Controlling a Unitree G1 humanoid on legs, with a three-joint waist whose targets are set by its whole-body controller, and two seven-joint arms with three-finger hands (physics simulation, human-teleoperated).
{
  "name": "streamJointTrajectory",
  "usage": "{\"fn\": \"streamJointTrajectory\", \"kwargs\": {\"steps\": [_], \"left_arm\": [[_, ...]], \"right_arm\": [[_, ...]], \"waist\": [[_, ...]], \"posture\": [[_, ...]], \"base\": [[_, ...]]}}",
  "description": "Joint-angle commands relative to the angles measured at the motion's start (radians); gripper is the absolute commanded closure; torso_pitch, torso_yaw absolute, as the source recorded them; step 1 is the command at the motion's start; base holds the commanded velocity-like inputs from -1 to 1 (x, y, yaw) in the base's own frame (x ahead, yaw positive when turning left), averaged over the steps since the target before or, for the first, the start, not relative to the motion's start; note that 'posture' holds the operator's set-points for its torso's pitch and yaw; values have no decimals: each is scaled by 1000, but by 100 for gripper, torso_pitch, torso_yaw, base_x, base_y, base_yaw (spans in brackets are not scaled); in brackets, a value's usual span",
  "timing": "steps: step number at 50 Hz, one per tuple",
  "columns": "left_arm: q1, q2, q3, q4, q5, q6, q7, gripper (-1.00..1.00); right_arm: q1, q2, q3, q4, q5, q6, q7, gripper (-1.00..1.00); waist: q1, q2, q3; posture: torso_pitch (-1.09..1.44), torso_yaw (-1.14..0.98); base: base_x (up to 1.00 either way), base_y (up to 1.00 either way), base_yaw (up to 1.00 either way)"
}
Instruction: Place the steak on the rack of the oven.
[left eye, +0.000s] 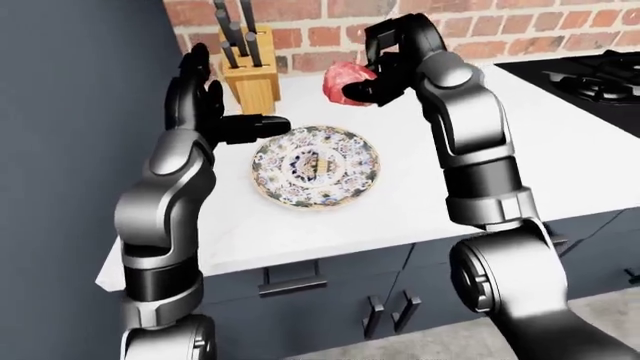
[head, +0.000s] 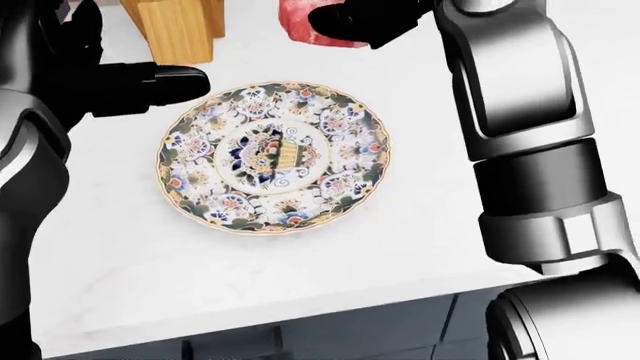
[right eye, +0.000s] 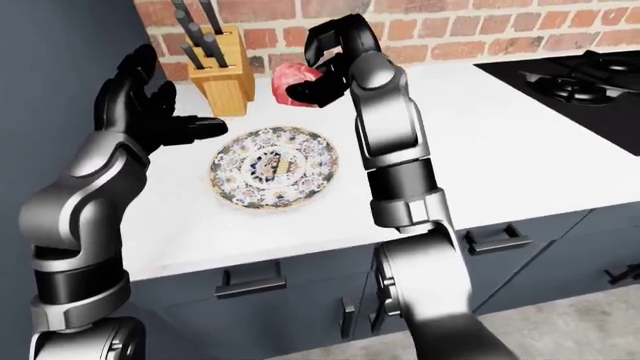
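My right hand (left eye: 375, 75) is shut on the red steak (left eye: 342, 81) and holds it in the air above the white counter (left eye: 520, 142), up and to the right of the patterned plate (left eye: 316, 166). The plate lies bare on the counter. In the head view the steak (head: 300, 22) shows at the top edge with black fingers (head: 350, 19) round it. My left hand (left eye: 215, 112) hovers open to the left of the plate, one finger stretched toward it. No oven shows in any view.
A wooden knife block (left eye: 250, 79) stands against the brick wall (left eye: 520, 30) above the plate. A black stove top (left eye: 585, 75) sits at the right. Dark cabinet drawers with handles (left eye: 290, 281) run below the counter edge.
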Motion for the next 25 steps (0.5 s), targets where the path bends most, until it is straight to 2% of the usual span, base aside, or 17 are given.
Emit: {"fn": "streamJointTrajectory", "kwargs": {"steps": [1, 6, 9, 11, 12, 13, 14, 15, 17, 20, 25], "left_arm": [[-44, 4, -6, -46, -6, -35, -6, -100], [-42, 3, -7, -51, -7, -32, -4, -100], [-41, 2, -8, -50, -6, -34, -5, -100], [-41, 1, -10, -49, -5, -35, -5, -100], [-41, 1, -10, -48, -5, -36, -5, -100], [-40, 1, -10, -48, -5, -36, -5, -100], [-40, 1, -9, -50, -5, -35, -5, -100], [-39, 1, -9, -51, -5, -34, -5, -100], [-38, 1, -9, -52, -4, -34, -5, -100], [-38, 1, -9, -58, -5, -30, -5, -100], [-39, 0, -8, -50, -4, -36, -7, -100]], "right_arm": [[-58, -28, -30, -50, -8, -42, -18, 100], [-56, -30, -29, -51, -12, -42, -14, 100], [-62, -32, -30, -53, -14, -35, -12, 100], [-64, -33, -31, -51, -14, -37, -11, 100], [-64, -33, -30, -50, -15, -38, -11, 100], [-63, -32, -30, -48, -15, -40, -11, 100], [-61, -31, -29, -48, -16, -41, -11, 100], [-61, -31, -29, -49, -16, -41, -11, 100], [-56, -29, -29, -50, -16, -44, -12, 100], [-53, -29, -30, -49, -16, -47, -13, 100], [-49, -27, -29, -53, -17, -45, -16, 100]], "waist": [[-11, 11, -42], [-2, 5, -32], [3, -26, -31], [7, -62, -30], [9, -95, -36], [8, -152, -53], [6, -106, -35], [10, -106, -35], [4, -87, -41], [7, -57, -30], [8, -30, -25]], "posture": [[0, 0], [0, 0], [0, 0], [0, 0], [0, 0], [0, 0], [0, 0], [0, 0], [0, 0], [0, 0], [0, 0]], "base": [[-6, -26, 0], [-5, -47, 0], [-5, -51, 0], [-5, -50, 0], [-5, -51, 0], [-5, -51, 0], [-5, -51, 0], [-5, -51, 0], [-5, -50, 0], [-6, -49, 0], [-5, -45, 0]]}}
